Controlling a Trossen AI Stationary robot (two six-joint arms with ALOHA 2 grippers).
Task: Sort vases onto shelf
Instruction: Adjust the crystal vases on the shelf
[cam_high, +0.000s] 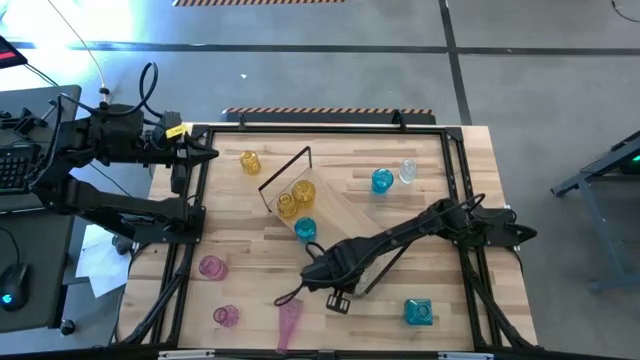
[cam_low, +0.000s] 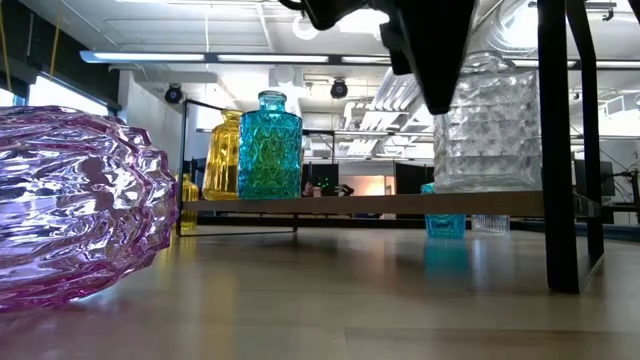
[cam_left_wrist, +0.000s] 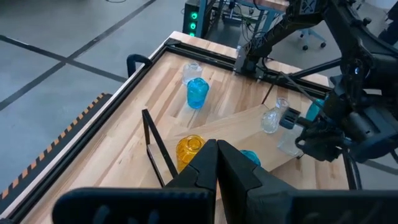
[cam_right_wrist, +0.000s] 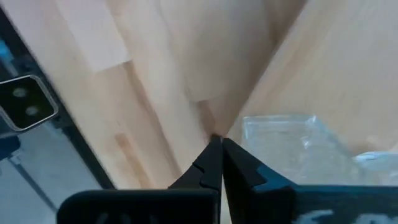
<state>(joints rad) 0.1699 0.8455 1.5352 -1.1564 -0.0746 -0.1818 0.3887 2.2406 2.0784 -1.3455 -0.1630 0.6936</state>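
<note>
A: Working from the shelf (cam_high: 330, 215) as the landmark, what lies where?

B: Left of it and above the bench's left edge, the left tool (cam_high: 207, 153) waits with its fingers together, holding nothing. Past the shelf's left end stands a lone amber vase (cam_high: 250, 162). Below that end lie three pink vases (cam_high: 212, 266), one of them long and tipped on its side. On the shelf's left part stand two amber vases (cam_high: 294, 199) and a teal vase (cam_high: 305, 229).

A: And the working arm?

B: The right tool (cam_high: 338, 298) sits by the shelf's lower right end, fingers closed and empty, just beside a clear vase (cam_low: 487, 120) already standing on the board. I judge that one placed.

A: So how should the next pick go?

B: The tool must open before it descends on anything. I'd lift clear of the clear vase first, so the closed fingers don't knock it. Beyond the shelf's right side stand a teal vase (cam_high: 382, 180) and a small clear one (cam_high: 408, 170), touching or nearly so; approach from the free side. A square teal vase (cam_high: 418, 312) stands alone below the shelf's right end, probably the easier grasp.
</note>
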